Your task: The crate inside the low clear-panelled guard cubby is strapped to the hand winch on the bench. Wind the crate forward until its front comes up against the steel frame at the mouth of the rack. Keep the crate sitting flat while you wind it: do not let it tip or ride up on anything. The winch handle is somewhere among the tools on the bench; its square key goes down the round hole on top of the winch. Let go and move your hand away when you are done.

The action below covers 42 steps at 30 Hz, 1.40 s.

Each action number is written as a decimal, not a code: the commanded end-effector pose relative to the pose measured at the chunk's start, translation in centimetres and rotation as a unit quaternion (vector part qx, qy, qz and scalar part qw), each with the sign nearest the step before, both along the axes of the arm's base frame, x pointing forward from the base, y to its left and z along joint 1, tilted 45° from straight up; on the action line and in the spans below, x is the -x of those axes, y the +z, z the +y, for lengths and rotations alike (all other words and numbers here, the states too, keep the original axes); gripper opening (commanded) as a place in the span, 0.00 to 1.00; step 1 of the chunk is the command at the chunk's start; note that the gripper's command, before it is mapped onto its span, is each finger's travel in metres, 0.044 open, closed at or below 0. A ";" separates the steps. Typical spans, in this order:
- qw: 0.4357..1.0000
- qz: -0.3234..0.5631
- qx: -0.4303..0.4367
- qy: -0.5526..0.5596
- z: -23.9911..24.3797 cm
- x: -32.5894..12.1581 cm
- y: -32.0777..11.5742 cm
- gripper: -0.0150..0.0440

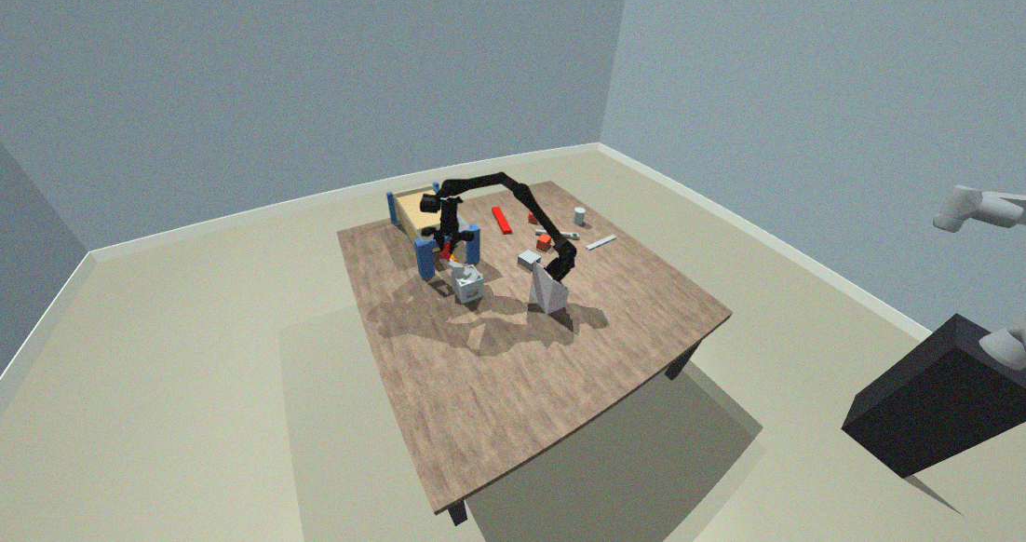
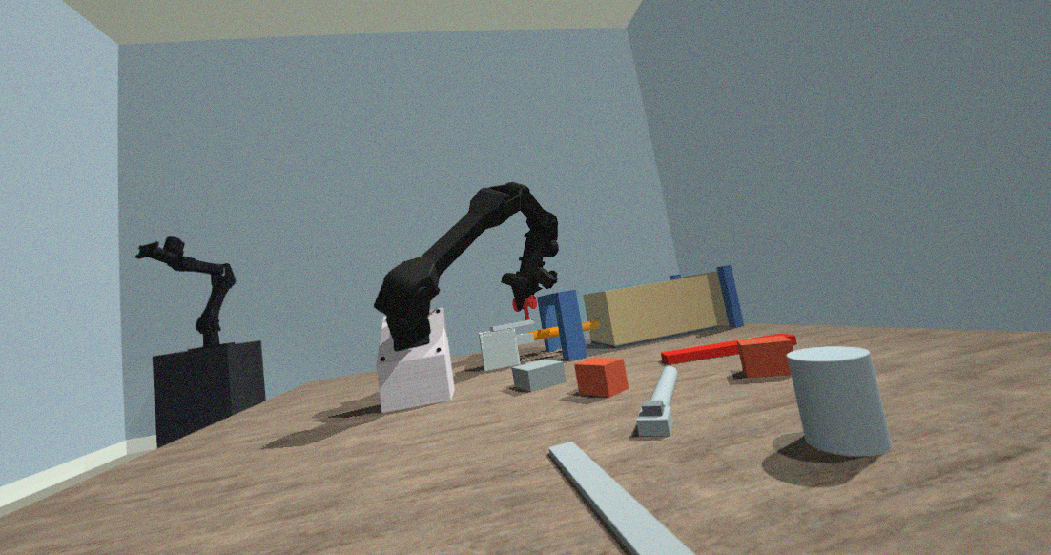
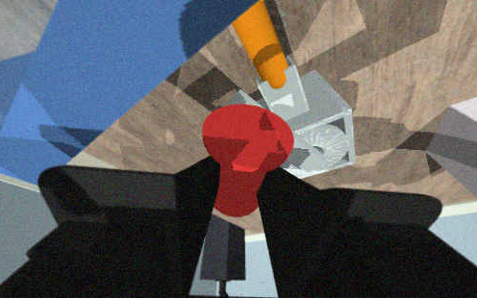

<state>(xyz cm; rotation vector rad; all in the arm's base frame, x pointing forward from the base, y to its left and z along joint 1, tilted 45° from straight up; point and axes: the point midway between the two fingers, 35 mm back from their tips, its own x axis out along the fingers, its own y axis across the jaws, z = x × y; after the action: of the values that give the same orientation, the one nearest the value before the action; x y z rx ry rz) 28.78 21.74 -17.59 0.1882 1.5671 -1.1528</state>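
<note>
My gripper (image 1: pixel 446 243) (image 2: pixel 525 300) (image 3: pixel 238 159) is shut on the winch handle's red knob (image 2: pixel 530 303) (image 3: pixel 248 130), above the rack side of the winch. The handle's grey arm (image 2: pixel 512 325) lies over the top of the pale grey winch (image 1: pixel 468 288) (image 2: pixel 500 351) (image 3: pixel 325 139). The key and hole are hidden. An orange bar (image 2: pixel 547 333) (image 3: pixel 260 38) runs from the winch towards the blue frame (image 1: pixel 425 259) (image 2: pixel 570 323) (image 3: pixel 99 53) at the rack's mouth. The cream, box-like body (image 2: pixel 653 309) stands behind it; I cannot tell the crate's front from it.
A pale wedge block (image 1: pixel 546 293) (image 2: pixel 416 379) stands by the arm's base. A grey block (image 1: pixel 529 258) (image 2: pixel 538 375), two orange-red blocks, a red bar (image 1: pixel 501 220) (image 2: pixel 701 351), a grey tool (image 2: pixel 663 394), a flat strip (image 1: pixel 600 242) and a cylinder (image 1: pixel 578 215) (image 2: pixel 841 404) lie farther off.
</note>
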 end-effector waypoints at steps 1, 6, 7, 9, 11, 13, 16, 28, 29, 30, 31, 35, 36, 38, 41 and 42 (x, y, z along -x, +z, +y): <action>1.000 0.003 -0.015 0.001 1.7 1.1 -1.6 0.25; 1.000 0.003 -0.015 0.001 2.2 1.6 -2.0 0.25; 1.000 0.003 -0.015 0.001 2.3 1.7 -2.1 0.25; 1.000 0.003 -0.015 0.001 2.4 1.9 -2.3 0.25; 1.000 0.003 -0.016 0.001 2.6 2.1 -2.4 0.25; 1.000 0.003 -0.016 0.001 2.8 2.3 -2.5 0.25; 1.000 0.003 -0.016 0.001 2.8 2.4 -2.6 0.25; 1.000 0.004 -0.016 0.001 3.8 3.9 -3.4 0.25; 1.000 0.004 -0.016 0.001 3.9 4.0 -3.4 0.25; 1.000 0.004 -0.016 0.001 3.9 4.1 -3.5 0.25; 1.000 0.004 -0.016 0.001 4.0 4.2 -3.5 0.25; 1.000 0.004 -0.017 0.001 4.3 4.8 -3.7 0.25; 1.000 0.004 -0.017 0.001 4.3 5.0 -3.8 0.25; 1.000 0.004 -0.017 0.001 4.4 5.3 -3.9 0.25; 1.000 0.004 -0.017 0.001 4.6 5.6 -3.9 0.25; 1.000 0.004 -0.017 0.001 4.6 5.8 -4.0 0.25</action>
<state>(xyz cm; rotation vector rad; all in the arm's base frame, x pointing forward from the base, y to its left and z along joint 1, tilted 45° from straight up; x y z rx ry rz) 25.25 25.42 -20.69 0.2196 1.5524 -1.1371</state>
